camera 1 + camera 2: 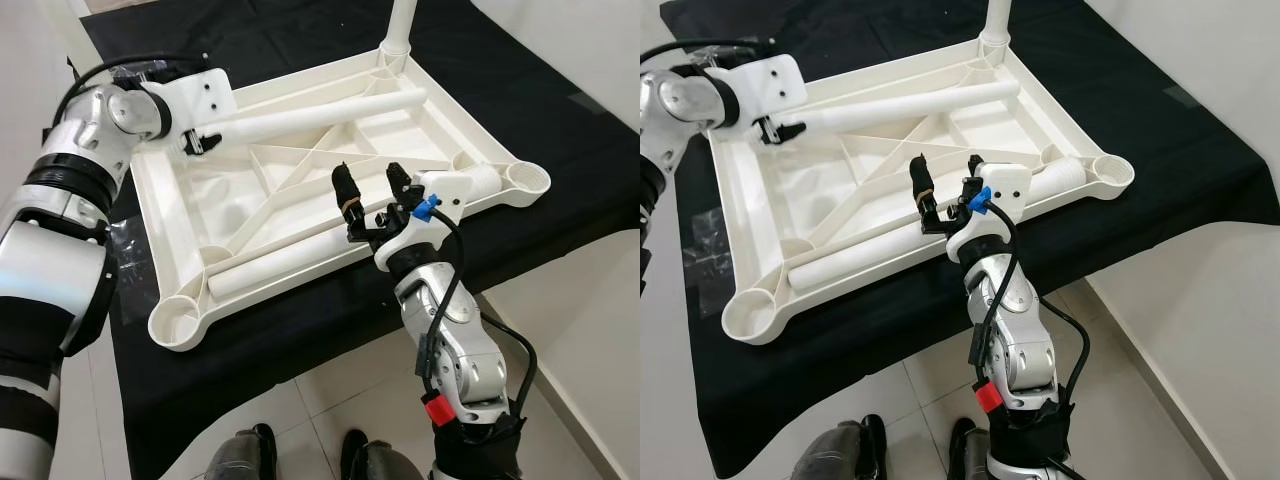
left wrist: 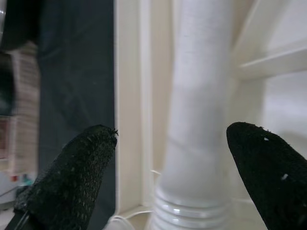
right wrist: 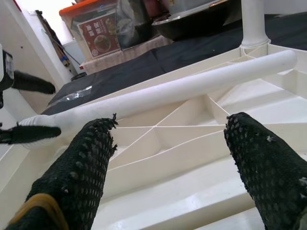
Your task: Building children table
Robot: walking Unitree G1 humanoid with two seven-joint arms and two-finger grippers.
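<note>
A white child's tabletop (image 1: 190, 215) lies upside down on a black cloth. One white leg (image 1: 400, 25) stands screwed into its far corner socket. A loose leg (image 1: 330, 112) lies across the far part of the underside. My left gripper (image 1: 200, 140) is open, its fingers (image 2: 86, 163) on either side of that leg's threaded end (image 2: 192, 211). A second loose leg (image 1: 285, 265) lies along the near rim, its threaded end by the right corner socket. My right gripper (image 1: 370, 178) hovers open above the near middle ribs, holding nothing.
The black cloth (image 1: 300, 340) drapes over a low surface ending near my feet (image 1: 240, 455) on white tiles. Open sockets sit at the near-left corner (image 1: 175, 322) and right corner (image 1: 527, 178). A clear plastic bag (image 1: 128, 250) lies left of the tabletop. A box with an orange lid (image 3: 96, 28) stands beyond.
</note>
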